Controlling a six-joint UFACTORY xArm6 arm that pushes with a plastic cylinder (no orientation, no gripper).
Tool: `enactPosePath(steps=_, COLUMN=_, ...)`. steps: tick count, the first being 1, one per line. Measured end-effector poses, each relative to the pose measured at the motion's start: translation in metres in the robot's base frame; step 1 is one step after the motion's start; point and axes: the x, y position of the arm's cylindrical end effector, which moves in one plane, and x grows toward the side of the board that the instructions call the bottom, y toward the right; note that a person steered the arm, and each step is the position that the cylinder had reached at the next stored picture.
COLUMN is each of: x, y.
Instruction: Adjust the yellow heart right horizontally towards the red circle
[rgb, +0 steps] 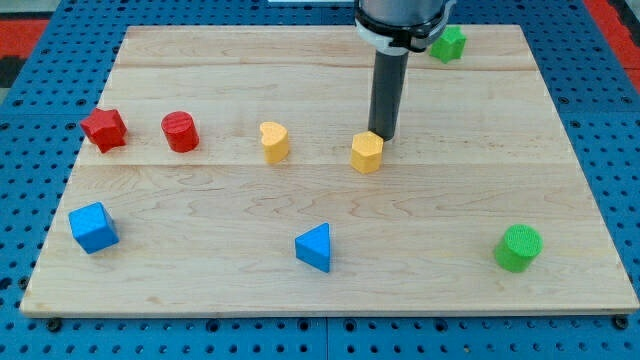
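Two yellow blocks are sitting mid-board: yellow heart (274, 142) lying right of the red circle (180, 132), and my tip (383, 135), bare rod holding nothing, touching the yellow hexagon (367, 153).

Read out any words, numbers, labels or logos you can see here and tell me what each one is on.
None: no readable text, number, label or logo appears anywhere in this view.
The wooden board is bare wood grain.
The blocks, such as the yellow heart and red circle, are plain coloured.
The rod above my tip is unmarked.
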Motion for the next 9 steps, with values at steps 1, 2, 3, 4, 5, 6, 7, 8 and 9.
enactPosePath(steps=1, x=0.064, y=0.066)
enactPosePath(steps=2, x=0.085, y=0.011)
enactPosePath(steps=3, x=0.084, y=-0.067)
enactPosePath(steps=4, x=0.067, y=-0.08)
enactPosePath(steps=5, x=0.057, y=-0.113)
enactPosePath(steps=6, x=0.049, y=-0.121)
enactPosePath(steps=7, x=0.048, y=-0.122)
enactPosePath(steps=8, x=0.044, y=-0.122)
enactPosePath(steps=9, x=0.036, y=-0.123)
